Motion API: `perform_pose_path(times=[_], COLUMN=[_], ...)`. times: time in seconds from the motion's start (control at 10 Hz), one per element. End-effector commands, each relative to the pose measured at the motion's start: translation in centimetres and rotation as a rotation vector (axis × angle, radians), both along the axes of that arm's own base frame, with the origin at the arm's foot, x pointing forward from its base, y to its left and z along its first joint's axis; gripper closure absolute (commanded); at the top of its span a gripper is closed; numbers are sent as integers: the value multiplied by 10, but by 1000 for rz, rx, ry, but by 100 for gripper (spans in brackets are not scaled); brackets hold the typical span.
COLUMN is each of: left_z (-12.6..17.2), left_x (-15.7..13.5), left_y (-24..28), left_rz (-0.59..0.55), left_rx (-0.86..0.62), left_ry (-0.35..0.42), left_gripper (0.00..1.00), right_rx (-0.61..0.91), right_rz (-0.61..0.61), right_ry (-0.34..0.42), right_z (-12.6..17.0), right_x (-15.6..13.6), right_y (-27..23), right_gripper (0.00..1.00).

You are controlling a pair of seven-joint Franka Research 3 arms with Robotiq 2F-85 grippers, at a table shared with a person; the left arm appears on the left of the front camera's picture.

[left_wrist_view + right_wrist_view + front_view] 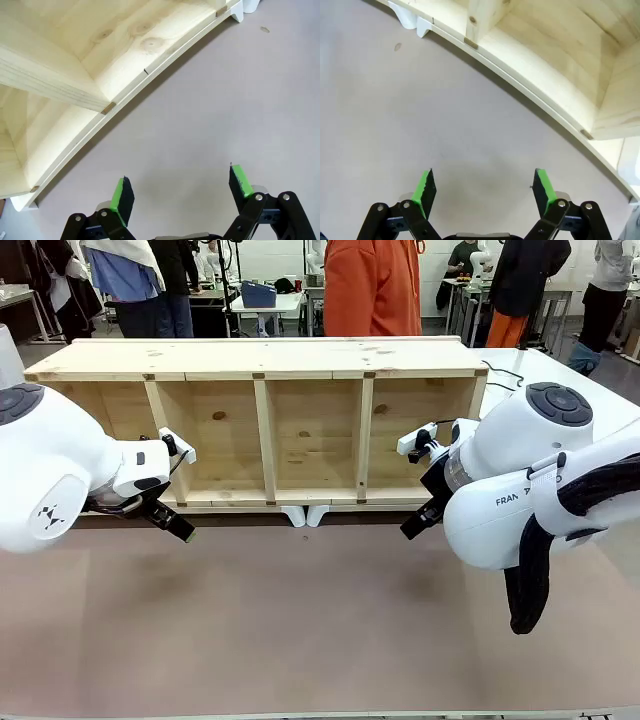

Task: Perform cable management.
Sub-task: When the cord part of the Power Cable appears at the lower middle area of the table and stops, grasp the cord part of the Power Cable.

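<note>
Table (300, 640) surfaced in grey-brown, long pale wooden shelf unit (265, 360) laid across its far half, four open compartments turned to the near side, two small white pieces (305, 515) seen under its front edge, thin black cable (503, 372) seen at its right end.

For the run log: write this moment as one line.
left fingers open, empty | right fingers open, empty | both over table, in front of wooden shelf

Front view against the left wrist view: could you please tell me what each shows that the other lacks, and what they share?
Front view: the right arm, the whole wooden shelf, a thin black cable by its far right end, a person in orange. Left wrist view: the left gripper with green pads close up, jaws wide open. Both: the shelf's lower front rail, white feet, tabletop.
</note>
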State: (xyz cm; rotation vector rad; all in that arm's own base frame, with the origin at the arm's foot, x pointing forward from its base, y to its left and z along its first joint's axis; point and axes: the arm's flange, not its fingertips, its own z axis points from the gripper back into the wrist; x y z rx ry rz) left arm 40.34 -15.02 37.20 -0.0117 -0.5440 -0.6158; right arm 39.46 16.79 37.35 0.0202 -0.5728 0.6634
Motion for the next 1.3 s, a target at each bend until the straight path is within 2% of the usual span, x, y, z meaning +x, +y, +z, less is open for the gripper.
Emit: perform_pose_path(times=[0.0, 0.8, 1.2], left_z=[0, 0, 63], left_x=[0, 0, -59], left_y=[0, -1, -7], left_rz=[0, -3, 26], left_rx=[0, 2, 67], left_ry=[0, -1, -68], left_gripper=[0, 0, 0], right_rx=[0, -1, -30], right_rz=[0, 1, -40], right_ry=[0, 0, -80], right_z=[0, 0, 50], right_x=[0, 0, -54], right_y=[0, 0, -23], right_gripper=[0, 0, 0])
